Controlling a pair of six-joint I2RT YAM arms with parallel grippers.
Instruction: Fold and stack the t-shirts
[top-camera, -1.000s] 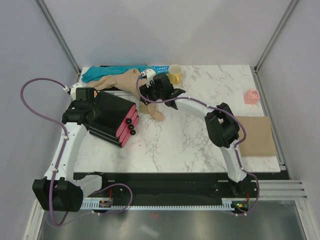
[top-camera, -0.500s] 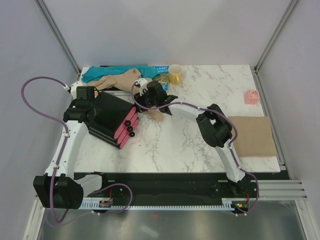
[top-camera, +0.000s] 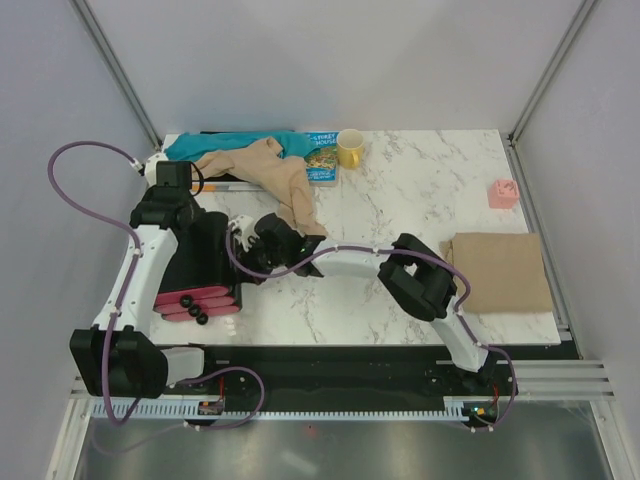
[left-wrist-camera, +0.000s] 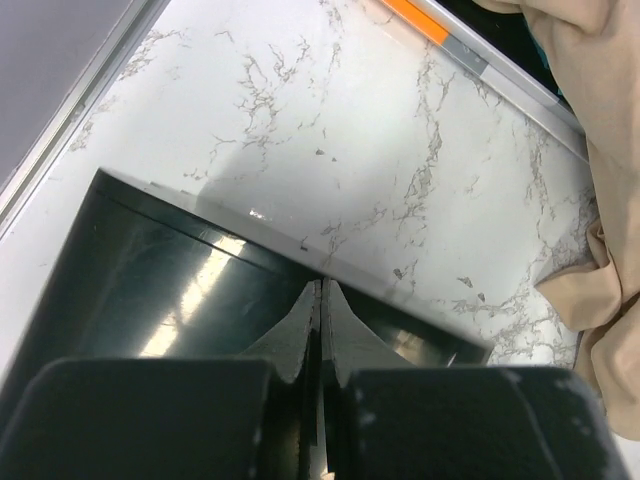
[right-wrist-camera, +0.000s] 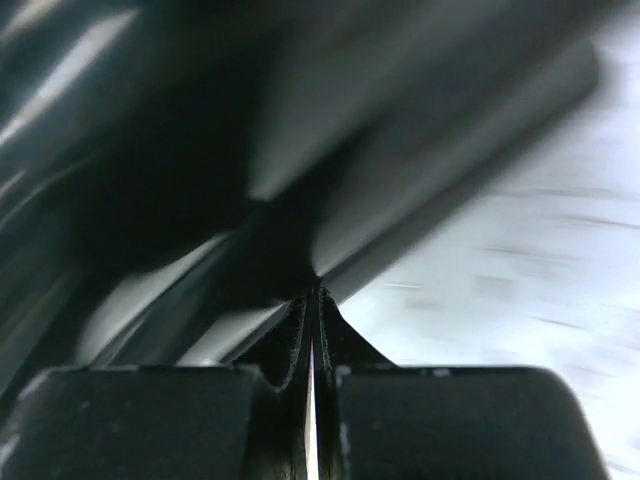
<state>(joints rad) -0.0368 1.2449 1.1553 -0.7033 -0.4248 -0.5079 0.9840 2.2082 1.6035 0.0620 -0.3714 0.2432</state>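
A crumpled tan t-shirt (top-camera: 275, 175) lies at the back of the table, partly over a teal garment (top-camera: 225, 143); its cloth also shows at the right of the left wrist view (left-wrist-camera: 600, 150). Another tan t-shirt (top-camera: 500, 270) lies folded flat at the right edge. My left gripper (top-camera: 195, 225) (left-wrist-camera: 320, 292) is shut, its tips at the far edge of a black box with drawers. My right gripper (top-camera: 243, 258) (right-wrist-camera: 312, 292) is shut too, with its tips at the box's right edge (right-wrist-camera: 150, 150). Neither holds any cloth.
A yellow mug (top-camera: 350, 148) and a picture book (top-camera: 322, 155) stand at the back centre. A small pink object (top-camera: 502, 193) sits at the far right. Pink-red pieces (top-camera: 195, 300) line the box's near edge. An orange-and-grey strip (left-wrist-camera: 440, 30) lies behind the box.
Both grippers closed. The right arm swung off the tan shirt, left and toward the front, to the box. The box turned clockwise on the table and shifted nearer the front.
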